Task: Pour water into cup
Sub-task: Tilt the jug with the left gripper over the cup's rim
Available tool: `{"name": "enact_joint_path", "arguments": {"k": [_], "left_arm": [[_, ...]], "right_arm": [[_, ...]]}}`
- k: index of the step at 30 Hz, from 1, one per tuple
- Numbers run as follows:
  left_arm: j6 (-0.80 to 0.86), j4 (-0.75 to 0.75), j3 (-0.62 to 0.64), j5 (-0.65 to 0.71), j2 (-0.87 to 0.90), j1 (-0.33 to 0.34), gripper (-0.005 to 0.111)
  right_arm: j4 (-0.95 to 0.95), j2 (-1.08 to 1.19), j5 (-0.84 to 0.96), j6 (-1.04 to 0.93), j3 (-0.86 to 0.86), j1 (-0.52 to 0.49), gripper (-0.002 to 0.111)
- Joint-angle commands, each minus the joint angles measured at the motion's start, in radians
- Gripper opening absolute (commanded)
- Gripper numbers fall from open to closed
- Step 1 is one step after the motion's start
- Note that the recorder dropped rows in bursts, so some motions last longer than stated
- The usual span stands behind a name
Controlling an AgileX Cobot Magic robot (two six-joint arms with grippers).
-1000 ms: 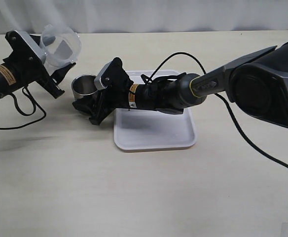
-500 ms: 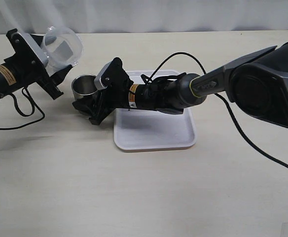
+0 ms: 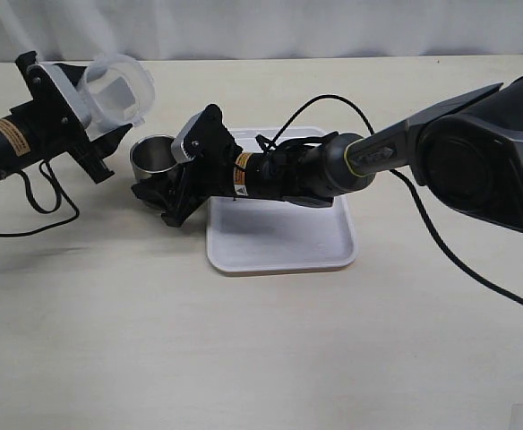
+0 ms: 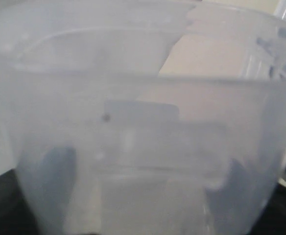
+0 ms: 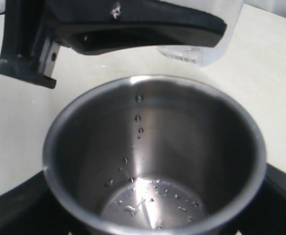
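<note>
The steel cup (image 3: 152, 154) stands upright on the table, left of the tray. My right gripper (image 3: 157, 186) reaches across the tray and is shut on the cup; the right wrist view shows the cup (image 5: 153, 147) between the dark fingers (image 5: 11, 215), with only droplets and a thin wet film on its bottom. My left gripper (image 3: 96, 112) is shut on the transparent plastic container (image 3: 115, 88), held tilted just above and left of the cup, mouth towards the camera. The container (image 4: 143, 122) fills the left wrist view; I cannot make out water in it.
A white rectangular tray (image 3: 279, 242) lies under the right arm. Black cables loop over the tray (image 3: 333, 103) and beside the left arm (image 3: 42, 193). A white backdrop closes the far table edge.
My left gripper has tipped the container slightly more towards the cup. The right gripper and the cup have not moved.
</note>
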Motion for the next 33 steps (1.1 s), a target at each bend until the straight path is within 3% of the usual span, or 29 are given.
{"name": "enact_joint_path", "arguments": {"k": [1,19,33], "left_arm": [[0.049,-0.005,-0.011,-0.055,-0.007,-0.003,0.000],[0.185,-0.002,-0.011,-0.051,-0.007,-0.003,0.000],[0.191,-0.002,-0.011,-0.051,-0.007,-0.003,0.000]], "right_arm": [[-0.014,0.004,0.050,0.002,0.004,-0.006,0.004],[-0.014,0.004,0.050,0.002,0.004,-0.006,0.004],[-0.014,0.004,0.050,0.002,0.004,-0.006,0.004]]}}
